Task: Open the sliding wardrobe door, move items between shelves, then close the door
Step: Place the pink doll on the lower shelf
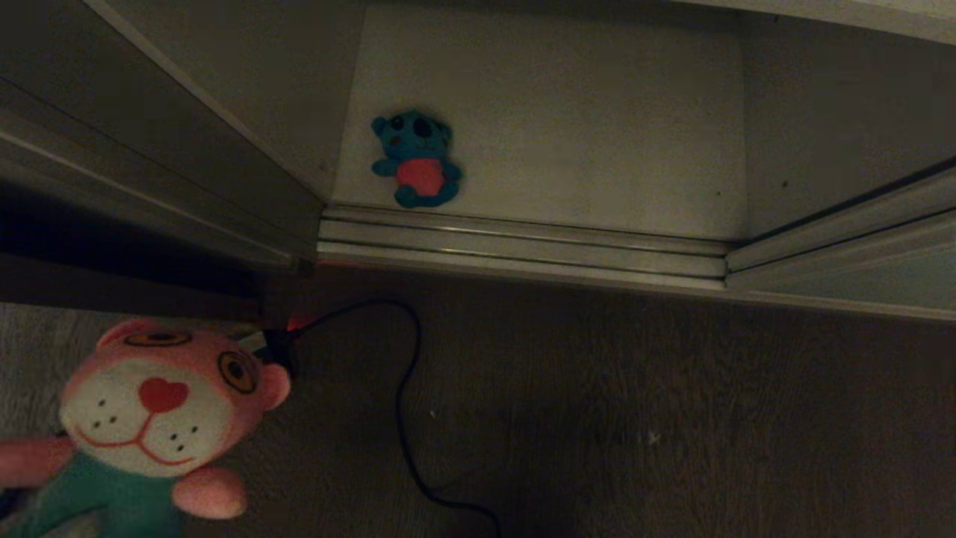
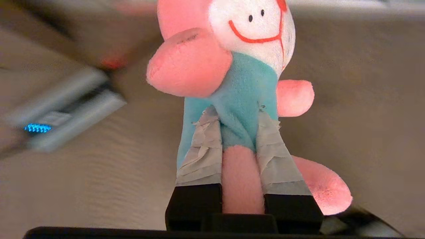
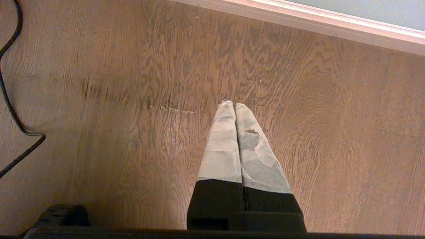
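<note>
Pink plush toy [image 2: 242, 99] clamped in left gripper [image 2: 237, 132] jaws — teal bear [image 1: 417, 160] (on shelf [image 1: 597, 134])

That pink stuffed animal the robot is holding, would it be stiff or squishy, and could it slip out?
Probably squishy: the left gripper pinches the pink plush toy at its teal shirt, and the fabric bunches between the taped fingers. It likely weighs little, since that narrow pinch carries it clear of the floor. The fuzzy cloth should resist slipping, though the limbs may flop.

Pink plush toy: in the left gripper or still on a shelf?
Held. The left gripper has its taped fingers pinching the pink plush toy by its lower body, above the wooden floor.
</note>
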### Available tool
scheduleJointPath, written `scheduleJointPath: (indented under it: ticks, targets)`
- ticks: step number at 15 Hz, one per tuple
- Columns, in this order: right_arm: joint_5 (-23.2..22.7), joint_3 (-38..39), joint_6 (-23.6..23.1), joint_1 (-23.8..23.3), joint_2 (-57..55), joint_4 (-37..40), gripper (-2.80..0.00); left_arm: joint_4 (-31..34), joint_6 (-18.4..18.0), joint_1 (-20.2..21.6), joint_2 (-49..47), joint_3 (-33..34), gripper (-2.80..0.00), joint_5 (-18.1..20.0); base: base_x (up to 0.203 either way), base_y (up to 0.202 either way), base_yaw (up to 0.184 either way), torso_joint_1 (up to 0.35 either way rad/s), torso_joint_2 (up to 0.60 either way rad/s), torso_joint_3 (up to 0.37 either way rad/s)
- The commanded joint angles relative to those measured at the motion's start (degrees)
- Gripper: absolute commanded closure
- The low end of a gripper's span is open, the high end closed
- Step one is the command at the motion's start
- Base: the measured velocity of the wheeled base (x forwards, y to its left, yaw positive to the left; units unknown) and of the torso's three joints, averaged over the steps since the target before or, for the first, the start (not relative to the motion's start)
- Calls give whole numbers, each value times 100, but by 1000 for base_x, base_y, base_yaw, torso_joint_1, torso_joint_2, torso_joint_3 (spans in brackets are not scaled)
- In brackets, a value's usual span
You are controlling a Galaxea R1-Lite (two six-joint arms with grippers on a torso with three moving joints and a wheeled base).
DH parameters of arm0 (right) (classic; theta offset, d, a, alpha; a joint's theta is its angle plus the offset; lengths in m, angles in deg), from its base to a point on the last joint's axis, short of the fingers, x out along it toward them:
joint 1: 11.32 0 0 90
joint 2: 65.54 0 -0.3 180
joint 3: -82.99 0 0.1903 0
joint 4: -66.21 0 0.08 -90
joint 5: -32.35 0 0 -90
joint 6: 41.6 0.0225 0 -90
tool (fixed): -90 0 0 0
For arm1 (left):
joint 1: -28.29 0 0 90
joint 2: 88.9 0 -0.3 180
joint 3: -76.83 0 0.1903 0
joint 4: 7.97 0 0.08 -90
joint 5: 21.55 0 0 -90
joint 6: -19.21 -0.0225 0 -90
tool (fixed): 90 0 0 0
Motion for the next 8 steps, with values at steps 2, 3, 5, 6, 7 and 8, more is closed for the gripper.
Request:
scheduleJointPath:
  ticks: [2,3,5,6,7,8]
  targets:
    - [-3,24,-3,1,-2,2,0,4,60,-86,-1997,-640,0,863,0,0,0,0,0,0]
    - [-3,18,-3,1,-2,2,0,12,71,-230,-2392,-823,0,1035,0,0,0,0,0,0]
    - [-3,18,-3,1,-2,2,0,-10,82,-771,-3123,-1088,0,1202,0,0,0,0,0,0]
    - [-3,18,-3,1,-2,-4,0,-28,73,-974,-3462,-1194,0,1227,0,0,0,0,0,0]
    - [-3,24,-3,1,-2,2,0,-43,67,-1166,-3809,-1334,0,1233,0,0,0,0,0,0]
    - [-3,18,-3,1,-2,2,0,-53,62,-1368,-4195,-1540,0,1204,0,0,0,0,0,0]
